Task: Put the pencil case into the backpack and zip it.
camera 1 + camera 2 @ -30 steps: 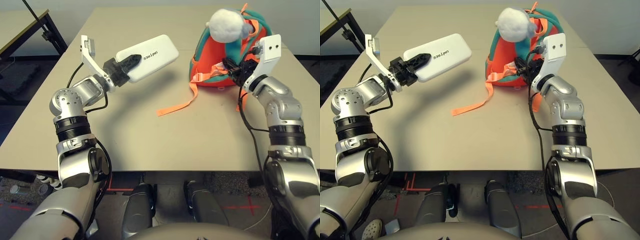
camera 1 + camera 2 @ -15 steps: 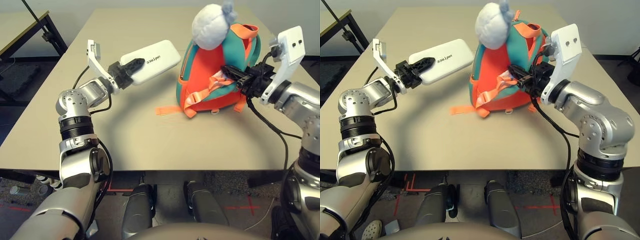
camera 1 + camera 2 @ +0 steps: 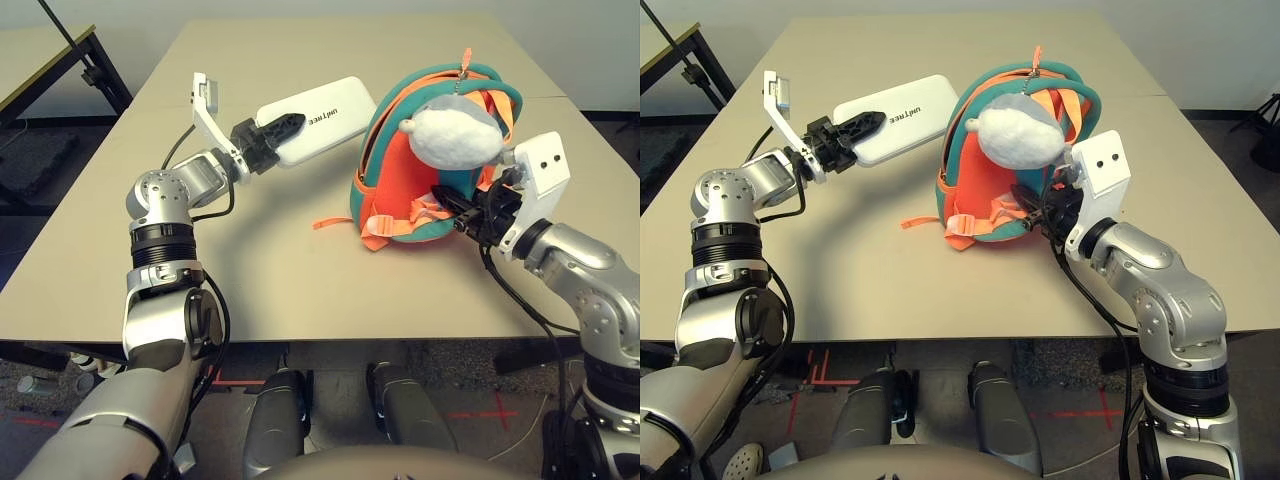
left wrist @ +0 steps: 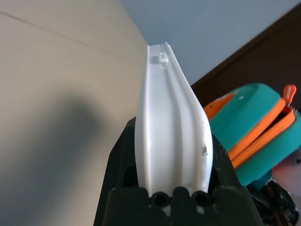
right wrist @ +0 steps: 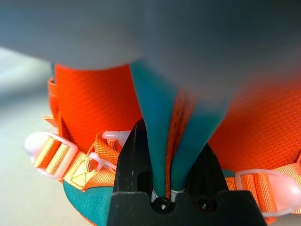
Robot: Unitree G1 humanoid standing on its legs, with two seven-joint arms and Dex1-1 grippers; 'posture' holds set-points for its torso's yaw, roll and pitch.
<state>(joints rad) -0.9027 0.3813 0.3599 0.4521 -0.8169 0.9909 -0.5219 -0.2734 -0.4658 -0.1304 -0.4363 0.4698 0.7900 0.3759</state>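
While the left gripper (image 3: 277, 137) clamped the pencil case (image 3: 320, 120), the right, clamped on the backpack (image 3: 400, 165) beyond its fingertips, likely needed to steady it for insertion.

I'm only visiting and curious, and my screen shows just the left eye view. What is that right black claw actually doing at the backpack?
Observer: The right wrist view shows the right gripper shut on a teal edge of the backpack.
Visitor: And the white case?
Observer: The left wrist view shows the pencil case edge-on, between the left gripper's two fingers.
Visitor: Is the bag open?
Observer: There, its orange zip shows a dark gap.
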